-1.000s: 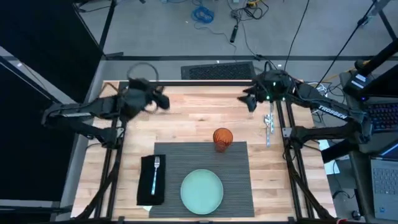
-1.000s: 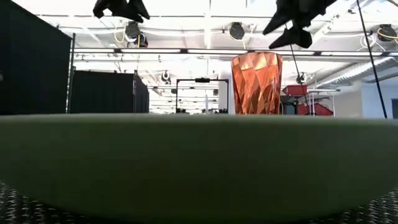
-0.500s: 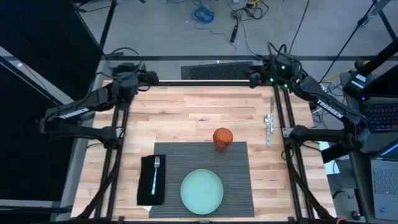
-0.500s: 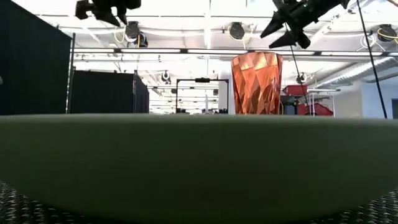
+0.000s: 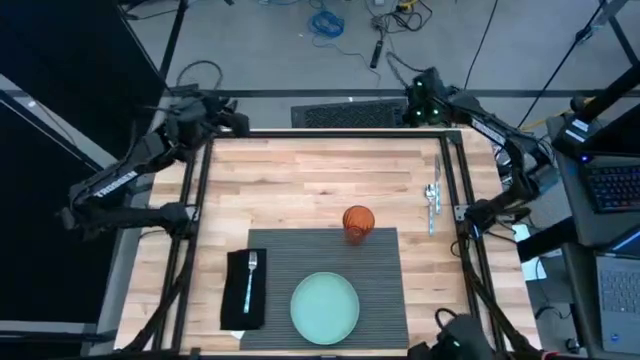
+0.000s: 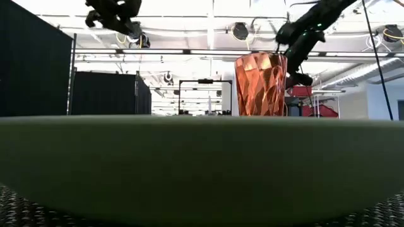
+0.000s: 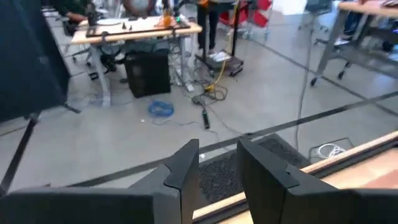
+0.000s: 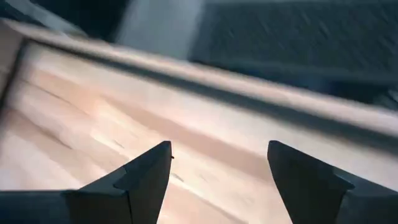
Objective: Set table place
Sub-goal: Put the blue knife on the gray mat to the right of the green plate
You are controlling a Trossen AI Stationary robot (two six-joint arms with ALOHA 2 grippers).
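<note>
The dark grey ribbed placemat [image 5: 380, 262] lies at the table's near middle. On it rest a pale green plate [image 5: 324, 307] and, at its far edge, an upright orange faceted cup [image 5: 357, 222]. Left of the mat lies a black napkin [image 5: 238, 300] with a fork [image 5: 250, 275] on top. My left gripper [image 5: 238, 121] hangs open over the far left corner; my right gripper [image 5: 413, 108] hangs open over the far right edge. Both are empty. In the low view the plate [image 6: 202, 164] fills the foreground and the cup [image 6: 260, 84] stands behind it.
Two pieces of silver cutlery [image 5: 432, 198] lie on the wood by the right edge, beside the right arm's frame. A dark floor mat [image 5: 350, 115] lies past the far edge. Bare wooden tabletop [image 5: 310, 180] stretches between the cup and the far edge.
Both arms have drawn back from over the table's far half toward its far edge. The left gripper has gone to the far left corner, the right gripper to the far right edge. Nothing on the table has moved.
</note>
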